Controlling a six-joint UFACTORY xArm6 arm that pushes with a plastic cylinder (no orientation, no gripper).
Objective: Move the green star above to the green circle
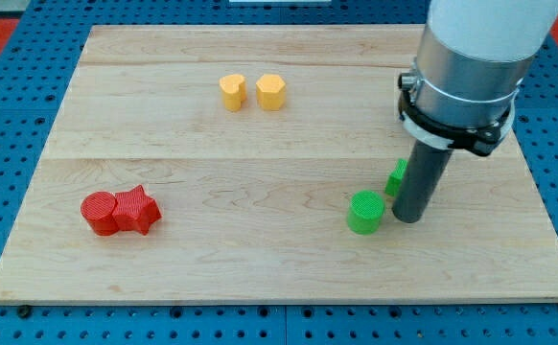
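Observation:
The green circle (364,212) lies on the wooden board (260,259) at the view's lower right. The green star (396,177) sits just up and to the right of it, mostly hidden behind my rod; only its left edge shows. My tip (408,219) rests on the board right beside the green circle, on its right, and just below the green star.
A red circle (98,212) and a red star (137,210) touch each other at the view's lower left. Two yellow blocks (232,92) (270,91) sit side by side near the top centre. The arm's white and grey body (471,67) fills the upper right.

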